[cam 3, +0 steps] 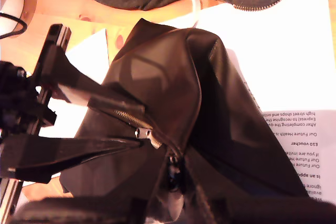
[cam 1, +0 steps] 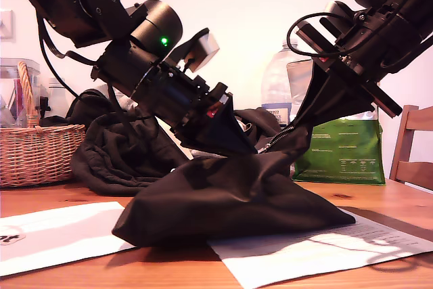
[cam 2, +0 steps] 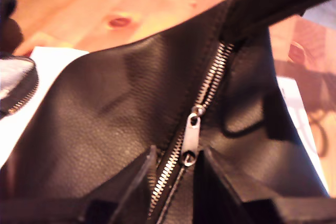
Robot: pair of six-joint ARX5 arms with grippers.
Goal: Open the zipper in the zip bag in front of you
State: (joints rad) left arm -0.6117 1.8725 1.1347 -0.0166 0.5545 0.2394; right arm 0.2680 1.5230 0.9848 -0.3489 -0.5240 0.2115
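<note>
The black zip bag (cam 1: 230, 201) lies on paper on the wooden table, with its top edge pulled up into a peak. From the exterior view's left, my first gripper (cam 1: 249, 148) reaches down to that edge. Its fingers (cam 2: 142, 182) close in on both sides of the silver zipper pull (cam 2: 189, 140). The zipper (cam 2: 212, 80) runs as a line of metal teeth from the pull up to my second gripper (cam 1: 304, 123). That gripper comes from the exterior view's right and is shut on the bag's raised end (cam 3: 170, 177). The second wrist view shows my first gripper (cam 3: 144, 127) at the pull.
A dark heap of clothing (cam 1: 115, 153) lies behind the bag. A wicker basket (cam 1: 37, 150) stands at the exterior view's left. A green pouch (cam 1: 345, 153), a water bottle (cam 1: 281, 86) and a wooden chair (cam 1: 413, 147) are at its right. White paper sheets (cam 1: 61, 235) cover the table front.
</note>
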